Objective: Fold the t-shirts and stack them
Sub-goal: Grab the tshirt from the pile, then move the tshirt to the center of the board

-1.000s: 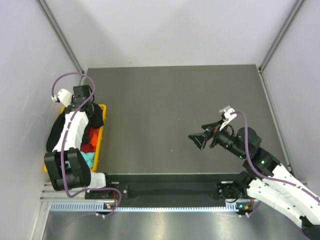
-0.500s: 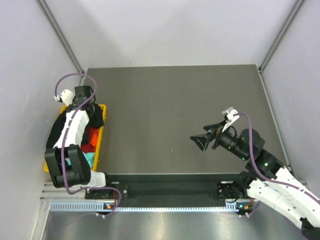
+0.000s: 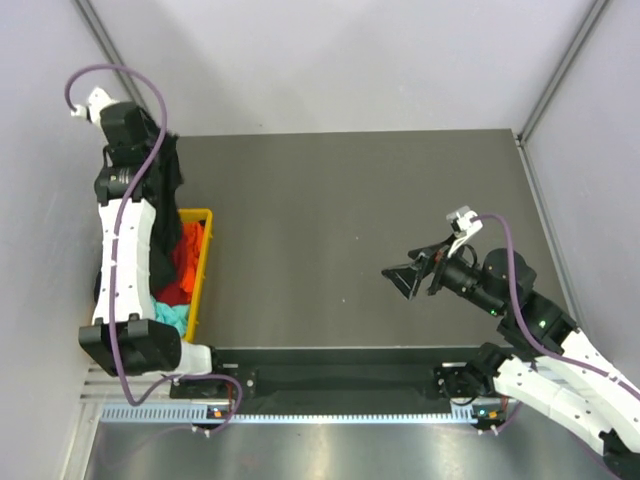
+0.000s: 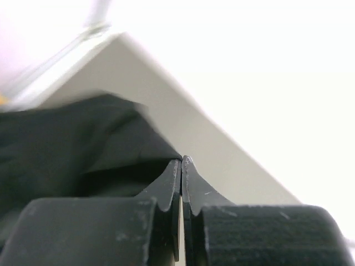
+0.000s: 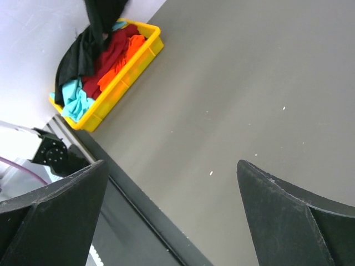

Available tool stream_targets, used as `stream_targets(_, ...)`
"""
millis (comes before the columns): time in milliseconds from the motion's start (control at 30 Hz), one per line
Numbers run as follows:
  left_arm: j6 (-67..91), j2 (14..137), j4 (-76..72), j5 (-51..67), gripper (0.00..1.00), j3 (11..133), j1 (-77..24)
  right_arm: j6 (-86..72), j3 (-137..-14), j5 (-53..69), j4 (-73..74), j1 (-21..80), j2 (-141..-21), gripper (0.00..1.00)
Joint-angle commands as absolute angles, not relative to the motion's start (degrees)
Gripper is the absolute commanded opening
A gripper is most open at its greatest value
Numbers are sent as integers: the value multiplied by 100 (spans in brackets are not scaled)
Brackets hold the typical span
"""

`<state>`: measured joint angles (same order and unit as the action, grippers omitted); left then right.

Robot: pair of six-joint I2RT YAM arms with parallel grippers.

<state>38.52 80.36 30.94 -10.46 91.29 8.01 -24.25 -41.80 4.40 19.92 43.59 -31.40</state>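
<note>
Black t-shirt (image 3: pixel 170 188) hangs limp from the left claw (image 4: pixel 182 162) pinching it, right claw (image 3: pixel 400 278) gaping wide.

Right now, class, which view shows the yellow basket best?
The right wrist view: the yellow basket shows nearly whole, rim and side wall. The top external view shows mainly its right wall. The left wrist view shows nothing clear of it.

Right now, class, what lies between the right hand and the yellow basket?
Nothing: only bare dark table separates the open right hand from the yellow basket, as the top external and right wrist views show.
</note>
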Motion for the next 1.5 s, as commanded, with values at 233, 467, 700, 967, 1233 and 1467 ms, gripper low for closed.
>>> stream_targets(233,4665,8270,1856,1309,0,11382,-2229,-2918,-4551,150,2240,4333,-3085,100)
stream_targets(467,4755,8174,1555,1152,0,10384,-3146,-2900,-4720,26,2584,4342,-3024,100)
stream_targets(700,4413,7402,2177,845,0,7649,-3155,-3321,-4501,-667,2970,4342,-3111,100)
stream_targets(967,4448,6917,2601,704,0,5195,-3155,-4428,-3912,-2187,3542,4324,-3533,97)
stream_targets(1233,3991,6381,2848,141,0,4957,-3155,-4043,-3665,-1460,2796,3438,-4692,78)
stream_targets(1467,4034,6258,2725,141,0,5000,-3146,-3920,-3235,-730,1294,2558,-5352,76)
